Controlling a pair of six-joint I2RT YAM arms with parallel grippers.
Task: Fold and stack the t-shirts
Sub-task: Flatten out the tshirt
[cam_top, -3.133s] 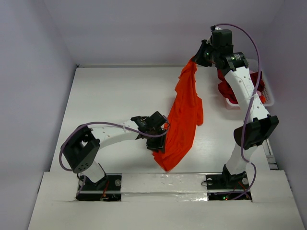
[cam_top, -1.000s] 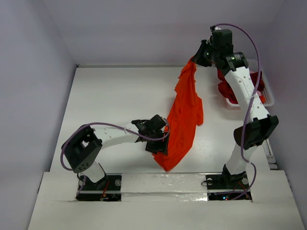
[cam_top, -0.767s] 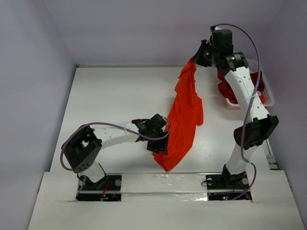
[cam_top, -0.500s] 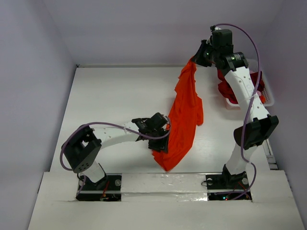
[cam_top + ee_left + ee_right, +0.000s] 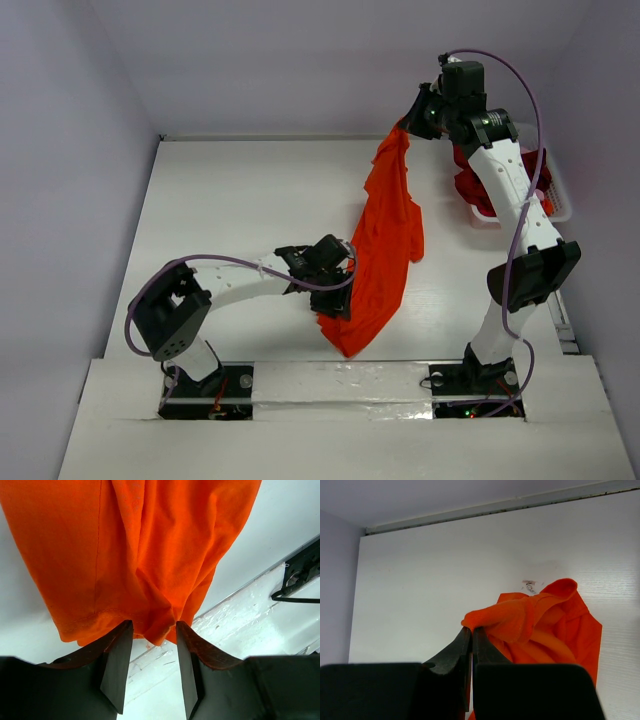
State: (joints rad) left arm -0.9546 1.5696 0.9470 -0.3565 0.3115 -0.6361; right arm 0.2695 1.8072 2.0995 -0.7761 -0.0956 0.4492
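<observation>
1. Clamped by the right gripper [image 5: 403,125] in the upper right of the overhead view: one bunched end of the orange t-shirt [image 5: 388,240], raised well above the table [image 5: 230,200]
2. In the right wrist view, at lower centre of the frame, jaws pressed together on a thick fold of the orange t-shirt [image 5: 540,625], with more of the cloth hanging to the right of the pinch
3. From that pinch, draped as a long twisted strip down and slightly leftward through the middle of the overhead view, widening on the way, with the lower end lying on the table near its bottom edge
4. Just left of that lower end, at lower centre of the overhead view: the left gripper [image 5: 335,303], low over the table
5. In the left wrist view, jaws spread, with the fingers [image 5: 117,665] standing apart at the bottom of the frame and the shirt's stitched hem right at the mouth of the gap; not closed on it, and contact with the cloth impossible to tell
6. At the right edge of the overhead view, partly hidden behind the right arm: a white lattice basket [image 5: 560,200] with dark red t-shirts [image 5: 468,185] heaped at its left end
</observation>
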